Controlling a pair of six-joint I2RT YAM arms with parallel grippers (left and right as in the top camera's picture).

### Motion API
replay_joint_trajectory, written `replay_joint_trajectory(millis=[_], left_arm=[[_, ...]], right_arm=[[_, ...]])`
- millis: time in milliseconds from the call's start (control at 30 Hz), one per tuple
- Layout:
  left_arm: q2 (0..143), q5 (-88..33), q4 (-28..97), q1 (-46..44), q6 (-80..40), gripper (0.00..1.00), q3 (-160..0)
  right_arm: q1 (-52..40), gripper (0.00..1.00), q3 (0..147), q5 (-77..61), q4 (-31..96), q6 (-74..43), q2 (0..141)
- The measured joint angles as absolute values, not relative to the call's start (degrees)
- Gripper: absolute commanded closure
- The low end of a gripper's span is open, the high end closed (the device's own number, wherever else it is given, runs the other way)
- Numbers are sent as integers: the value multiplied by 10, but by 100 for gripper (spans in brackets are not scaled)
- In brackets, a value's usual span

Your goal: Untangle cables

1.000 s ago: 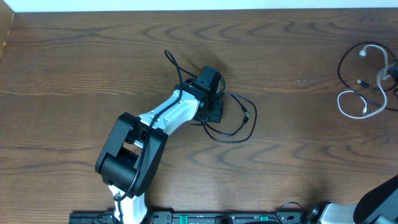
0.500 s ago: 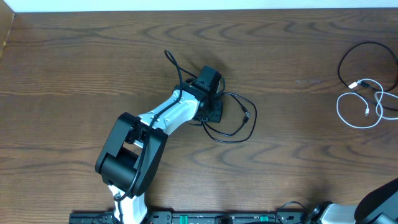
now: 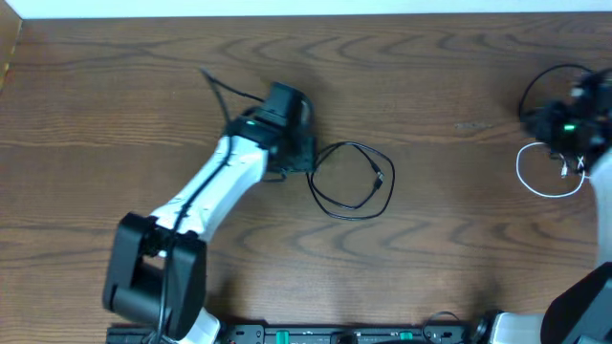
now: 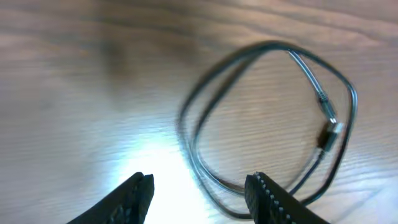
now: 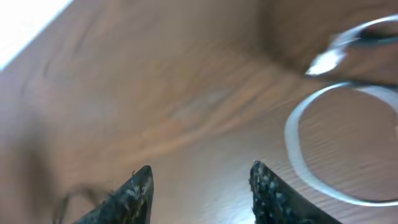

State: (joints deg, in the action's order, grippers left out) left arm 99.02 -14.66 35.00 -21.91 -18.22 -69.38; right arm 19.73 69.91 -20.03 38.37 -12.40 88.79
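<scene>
On the wooden table (image 3: pixel 449 268), two empty grippers stand open near the cables, which lie in two separate groups.
At the left of centre, the left gripper (image 3: pixel 304 153) has its fingers spread wide (image 4: pixel 199 185) and holds nothing; it is just beside the loose loop of the black cable (image 3: pixel 380 174), whose silver-tipped plug (image 4: pixel 328 127) lies inside the loop. Well apart, at the far right edge, the right gripper (image 3: pixel 566 129) looks blurred from above; in the wrist view its fingers are apart (image 5: pixel 200 177) and empty. The white cable (image 3: pixel 550 195) lies in a ring (image 5: pixel 291 134) on the table beside them.
</scene>
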Motion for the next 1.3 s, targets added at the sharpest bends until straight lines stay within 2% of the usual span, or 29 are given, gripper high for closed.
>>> replay_joint_trajectory(millis=[333,600,833,1167,1267,1300], left_arm=[[997,-146,406,-121,-182,47,-681],[997,-146,413,-98,-182,47,-681],[997,-146,413,-98,-182,47,-681],[997,-146,414,-98,-182,47,-681],[997,-146,414,-98,-182,47,-681],[997,-146,414,-98,-182,47,-681]], right_arm=[[-3,53,665,-212,399,-74,945],[-136,55,661,-211,398,-78,1032],[-222,55,661,-156,399,-166,1066],[-307,58,660,1,398,-275,1066],[-324,71,660,24,397,-290,1079],[-332,80,662,32,397,-296,1089]])
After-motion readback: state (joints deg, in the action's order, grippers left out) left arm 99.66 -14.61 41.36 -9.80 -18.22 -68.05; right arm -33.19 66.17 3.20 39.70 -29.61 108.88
